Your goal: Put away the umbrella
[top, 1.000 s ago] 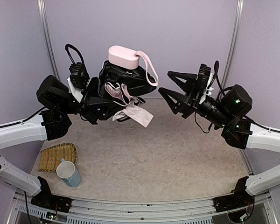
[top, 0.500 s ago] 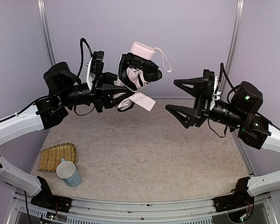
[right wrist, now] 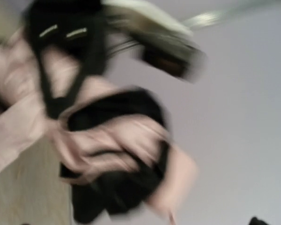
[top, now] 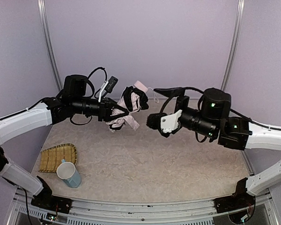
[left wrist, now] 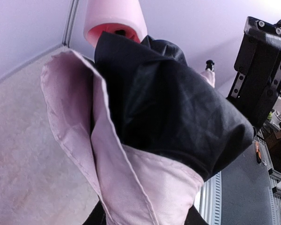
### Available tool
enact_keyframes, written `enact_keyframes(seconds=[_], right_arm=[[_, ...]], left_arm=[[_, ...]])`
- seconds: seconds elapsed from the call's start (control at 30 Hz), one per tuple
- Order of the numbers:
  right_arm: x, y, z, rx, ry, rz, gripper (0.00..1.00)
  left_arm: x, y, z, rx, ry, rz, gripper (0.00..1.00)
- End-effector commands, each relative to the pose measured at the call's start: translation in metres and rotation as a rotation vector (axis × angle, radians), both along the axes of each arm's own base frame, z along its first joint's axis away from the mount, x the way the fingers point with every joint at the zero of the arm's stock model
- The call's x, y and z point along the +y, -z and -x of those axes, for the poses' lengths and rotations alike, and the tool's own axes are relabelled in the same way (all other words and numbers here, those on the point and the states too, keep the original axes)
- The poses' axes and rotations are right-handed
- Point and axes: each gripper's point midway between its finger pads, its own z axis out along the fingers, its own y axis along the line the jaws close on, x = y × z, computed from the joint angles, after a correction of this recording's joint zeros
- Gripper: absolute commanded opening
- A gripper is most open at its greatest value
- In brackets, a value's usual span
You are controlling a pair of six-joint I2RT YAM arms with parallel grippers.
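Umbrella [top: 130, 99] clamped in left end effector [top: 117, 111]; right end effector [top: 153, 105] spread wide.

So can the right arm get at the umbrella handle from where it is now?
Probably yes. The right gripper is open and faces the umbrella, which the left gripper holds aloft. The pink handle is on the side toward it, with nothing between.

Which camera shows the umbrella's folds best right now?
Left wrist: the umbrella fills the frame, sharp, pink and black folds distinct. Top external shows it small, held by the left gripper. Right wrist shows it motion-blurred.
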Motion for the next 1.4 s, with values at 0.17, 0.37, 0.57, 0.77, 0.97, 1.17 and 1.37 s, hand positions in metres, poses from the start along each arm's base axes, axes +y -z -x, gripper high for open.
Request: enact_keyframes(seconds=[0.17, 0.37, 0.57, 0.77, 0.97, 1.17, 1.37], right_arm=[[0.057, 0.035, -0.014, -0.441, -0.016, 0.477, 1.00], [0.075, 0.057, -0.013, -0.439, -0.057, 0.528, 1.00], [0.083, 0.088, -0.007, -0.378, -0.119, 0.586, 1.00], [0.097, 0.111, 0.009, -0.315, -0.196, 0.593, 0.94], [0.103, 0.113, 0.002, -0.268, -0.163, 0.570, 0.49], [0.106, 0.104, 0.005, -0.259, -0.155, 0.520, 0.16], [0.104, 0.083, 0.011, -0.241, -0.151, 0.430, 0.00]], left_arm=[[-0.003, 0.028, 0.046, 0.062, 0.165, -0.116, 0.00], [-0.016, 0.039, 0.065, 0.057, 0.262, -0.190, 0.00], [-0.027, 0.033, 0.079, 0.042, 0.355, -0.173, 0.00], [-0.036, 0.025, 0.086, -0.002, 0.412, -0.170, 0.00], [-0.038, 0.023, 0.096, -0.021, 0.463, -0.167, 0.00], [-0.038, 0.024, 0.107, -0.047, 0.516, -0.166, 0.00], [-0.036, 0.013, 0.099, -0.150, 0.464, -0.145, 0.26]])
